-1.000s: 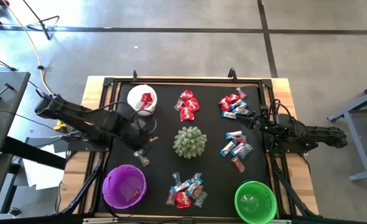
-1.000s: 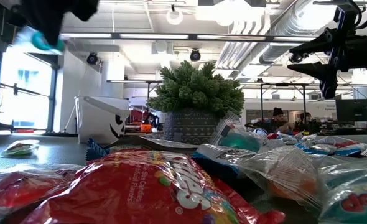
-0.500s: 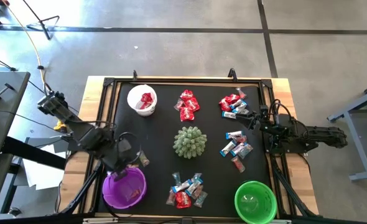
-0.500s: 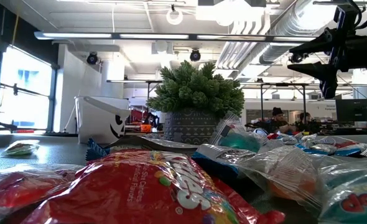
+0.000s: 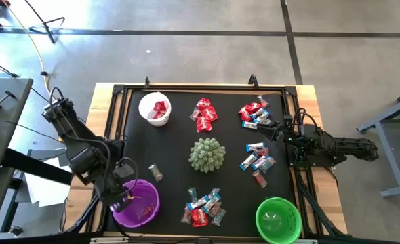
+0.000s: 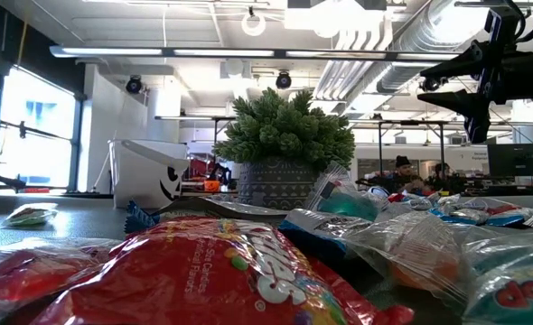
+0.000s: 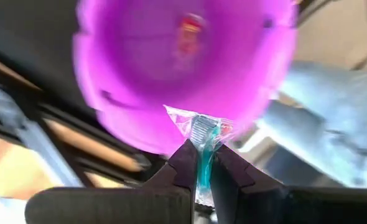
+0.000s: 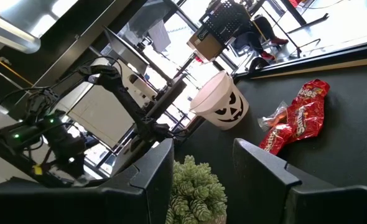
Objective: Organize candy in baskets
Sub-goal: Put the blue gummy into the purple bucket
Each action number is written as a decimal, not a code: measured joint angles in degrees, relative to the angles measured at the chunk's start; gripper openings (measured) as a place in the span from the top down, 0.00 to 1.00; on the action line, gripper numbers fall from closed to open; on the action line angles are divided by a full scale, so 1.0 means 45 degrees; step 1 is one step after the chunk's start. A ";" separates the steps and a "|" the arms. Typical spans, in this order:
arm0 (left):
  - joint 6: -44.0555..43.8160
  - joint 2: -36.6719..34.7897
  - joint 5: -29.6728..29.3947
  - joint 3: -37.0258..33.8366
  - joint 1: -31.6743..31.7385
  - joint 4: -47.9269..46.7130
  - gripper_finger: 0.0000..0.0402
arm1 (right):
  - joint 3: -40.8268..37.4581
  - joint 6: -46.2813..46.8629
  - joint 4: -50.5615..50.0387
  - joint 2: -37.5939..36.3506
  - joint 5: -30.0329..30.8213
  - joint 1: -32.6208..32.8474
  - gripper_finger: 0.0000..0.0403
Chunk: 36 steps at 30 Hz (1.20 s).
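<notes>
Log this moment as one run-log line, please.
left gripper: shut on clear-wrapped candy, above round purple basket | right gripper: open, waiting at table's right edge

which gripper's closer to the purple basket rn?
Left. The left gripper is over the purple basket's rim, shut on a clear-wrapped candy. The right gripper is open, waiting across the table by its right edge.

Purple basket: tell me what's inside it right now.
The purple basket holds at least one red-wrapped candy on its floor. The left gripper hangs over its rim, shut on a clear-and-teal candy, and covers part of the inside, so there may be more.
</notes>
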 joint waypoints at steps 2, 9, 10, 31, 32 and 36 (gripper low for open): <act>-0.0710 0.0108 -0.0060 0.0000 -0.0048 0.0663 0.95 | -0.0004 -0.0004 0.0004 0.0000 0.0004 0.0000 0.60; -0.1512 0.0674 -0.0170 0.0000 -0.0044 0.1654 0.95 | -0.0002 -0.0005 0.0000 0.0000 0.0000 0.0000 0.60; -0.1515 0.0760 -0.0171 0.0000 -0.0044 0.1680 0.95 | 0.0000 -0.0005 0.0000 0.0000 0.0005 0.0000 0.60; -0.1913 0.1833 -0.1493 -0.0005 0.0442 0.1209 0.95 | 0.0000 -0.0005 0.0001 0.0000 0.0001 0.0005 0.60; -0.2130 0.1833 -0.1493 -0.0005 0.0452 0.1223 0.95 | -0.0001 -0.0005 0.0002 0.0000 0.0003 0.0004 0.60; -0.3074 0.1833 -0.1458 -0.0010 0.0447 0.1302 0.95 | 0.0000 -0.0001 0.0004 0.0001 0.0004 0.0004 0.60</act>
